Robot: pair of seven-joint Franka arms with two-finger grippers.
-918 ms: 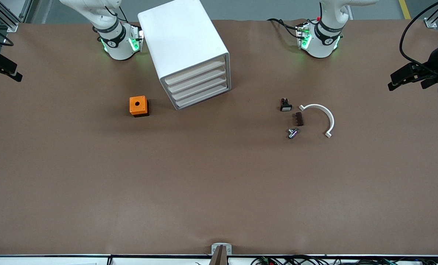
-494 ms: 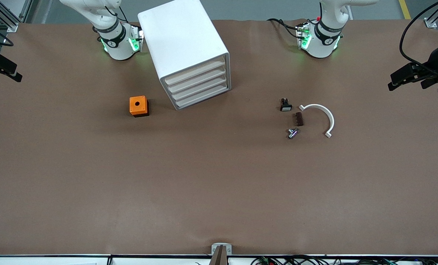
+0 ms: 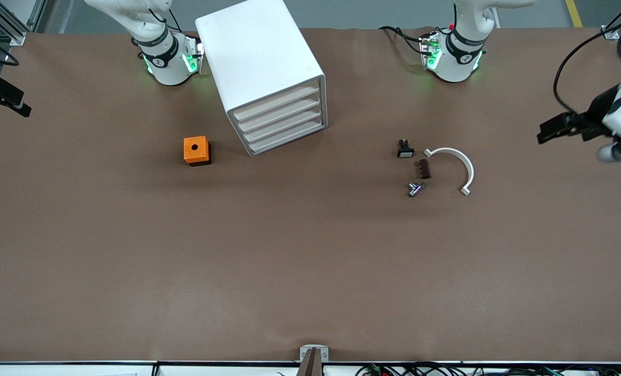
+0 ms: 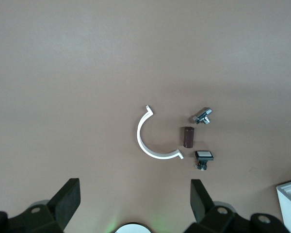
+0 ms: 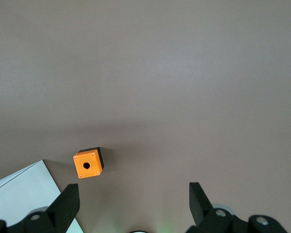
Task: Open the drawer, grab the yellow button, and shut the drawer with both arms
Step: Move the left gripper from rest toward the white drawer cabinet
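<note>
Hovering over the table's left-arm end, the left gripper [image 3: 545, 133] has fingers spread, empty; the right gripper [image 3: 20, 107] waits likewise at the right-arm end. The drawer [image 3: 276, 103] sits shut atop the cabinet [image 3: 258, 57]. It should slide lightly; hook its front lip. No button shows.

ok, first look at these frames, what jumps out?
The white cabinet of four shut drawers, standing between the arm bases, dominates. The orange cube beside it, toward the right arm's end, is a bright colour. The left gripper, open, hangs over the table's edge at the left arm's end; the right gripper, open, waits over its own end.
</note>
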